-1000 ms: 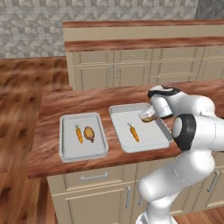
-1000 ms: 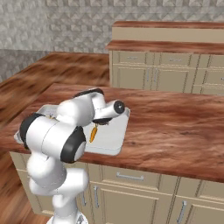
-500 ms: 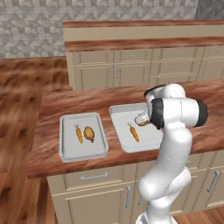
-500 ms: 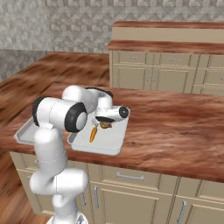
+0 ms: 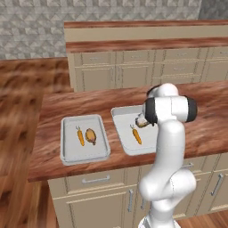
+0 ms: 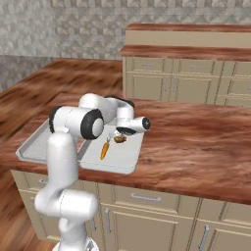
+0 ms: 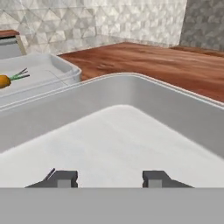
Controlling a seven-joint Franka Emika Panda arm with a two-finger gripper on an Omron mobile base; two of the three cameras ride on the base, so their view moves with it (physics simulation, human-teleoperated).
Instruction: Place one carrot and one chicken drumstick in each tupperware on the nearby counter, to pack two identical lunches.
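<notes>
Your counter [image 5: 62, 104] is cut off at the frame's right, with bare wood beyond the pincer. The larger tupperware [image 5: 121, 131] sits under the pincer [image 6: 119, 135], partly hidden by the arm; its rim lies close to the counter's front edge. The smaller tupperware [image 5: 67, 153] rests just beside it, holding a carrot and a drumstick side by side. The second carrot [image 5: 136, 135] lies just below the pincer, long axis front to back. A drumstick [image 6: 120, 139] sits between the half-open fingers; you cannot tell whether it is gripped
</notes>
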